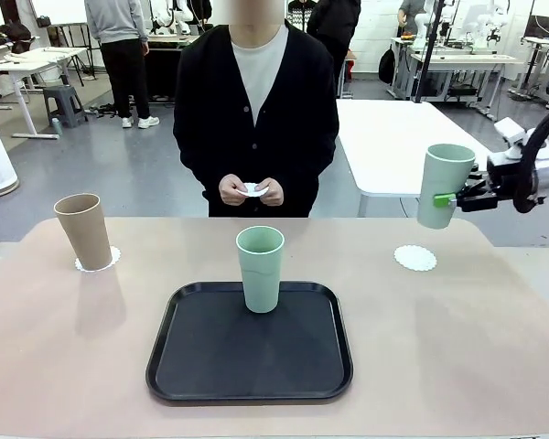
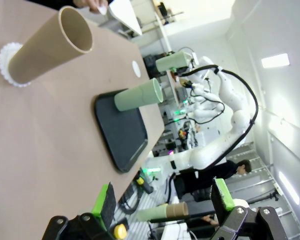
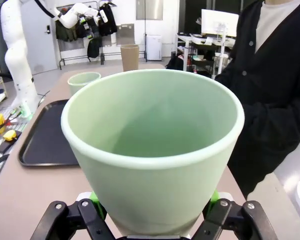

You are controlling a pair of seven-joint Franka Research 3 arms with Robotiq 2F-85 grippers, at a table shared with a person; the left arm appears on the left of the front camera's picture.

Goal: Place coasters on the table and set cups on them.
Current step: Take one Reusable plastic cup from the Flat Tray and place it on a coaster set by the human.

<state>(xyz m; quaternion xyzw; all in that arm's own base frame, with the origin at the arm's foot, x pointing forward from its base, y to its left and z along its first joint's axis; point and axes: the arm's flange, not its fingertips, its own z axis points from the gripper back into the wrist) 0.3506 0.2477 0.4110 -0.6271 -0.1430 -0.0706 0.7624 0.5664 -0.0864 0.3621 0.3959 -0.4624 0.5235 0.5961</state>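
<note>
right claw (image 1: 447, 198) gripping mint cup (image 1: 448, 172), airborne

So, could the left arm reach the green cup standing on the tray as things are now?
Probably yes: the left gripper is open and empty, and only bare table and tray lie between it and the green cup.

No writing, label, brand, number or sign can be read. The tan-brown cup (image 1: 84, 231) at ten o'clock, the mint-green cup (image 1: 260, 268) at centre on the black tray (image 1: 201, 366), and the second mint-green cup (image 1: 445, 183) at two o'clock all have plain matte sides. The white paper (image 1: 253, 190) in the person's hands at twelve o'clock is too small to tell.
</note>
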